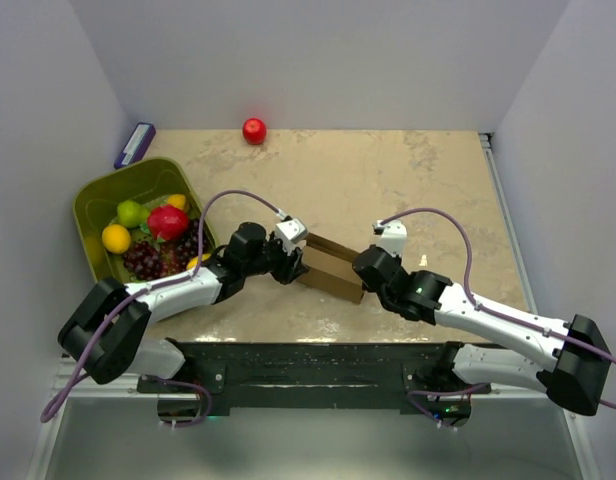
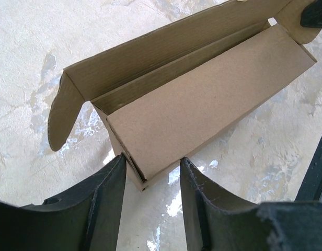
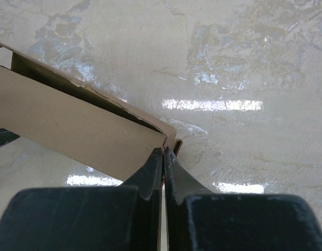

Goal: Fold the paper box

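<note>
Two hands work at one paper box (image 1: 330,266), which lies on the desk (image 1: 388,180) between them. Left hand (image 2: 150,163): fingers spread, the box's near end corner gripped between them, the long lid flap (image 2: 166,49) standing open beyond. Right hand (image 3: 164,152): fingers pressed together, tips touching the box's other end corner, the box running off to their left.

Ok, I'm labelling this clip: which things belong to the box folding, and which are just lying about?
In the job: box, left hand, right hand.
Lying about: fruit bin, red round thing, blue item.
</note>
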`<action>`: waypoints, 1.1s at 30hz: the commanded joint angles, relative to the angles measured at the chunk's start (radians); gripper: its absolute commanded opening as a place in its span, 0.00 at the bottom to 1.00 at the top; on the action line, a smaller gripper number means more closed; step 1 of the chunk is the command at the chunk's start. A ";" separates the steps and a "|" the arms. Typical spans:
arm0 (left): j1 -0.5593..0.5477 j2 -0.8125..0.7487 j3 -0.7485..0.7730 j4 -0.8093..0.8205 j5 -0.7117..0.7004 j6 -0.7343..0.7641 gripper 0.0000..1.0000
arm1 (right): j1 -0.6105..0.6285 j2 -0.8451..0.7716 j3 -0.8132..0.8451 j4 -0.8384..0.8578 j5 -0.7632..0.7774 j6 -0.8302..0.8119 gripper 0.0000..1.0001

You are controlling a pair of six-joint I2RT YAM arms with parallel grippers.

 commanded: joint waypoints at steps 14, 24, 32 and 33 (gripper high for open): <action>-0.027 -0.001 0.015 -0.032 0.000 -0.031 0.42 | 0.014 -0.045 -0.061 -0.002 -0.089 0.074 0.00; -0.024 -0.045 0.006 -0.009 0.046 -0.040 0.58 | 0.014 -0.009 -0.086 0.008 -0.070 0.088 0.00; 0.011 -0.127 0.009 -0.043 0.065 -0.066 0.80 | 0.015 -0.035 -0.078 -0.007 -0.054 0.072 0.00; 0.012 -0.148 0.008 -0.050 0.061 -0.069 0.81 | 0.014 -0.036 -0.077 -0.013 -0.050 0.069 0.00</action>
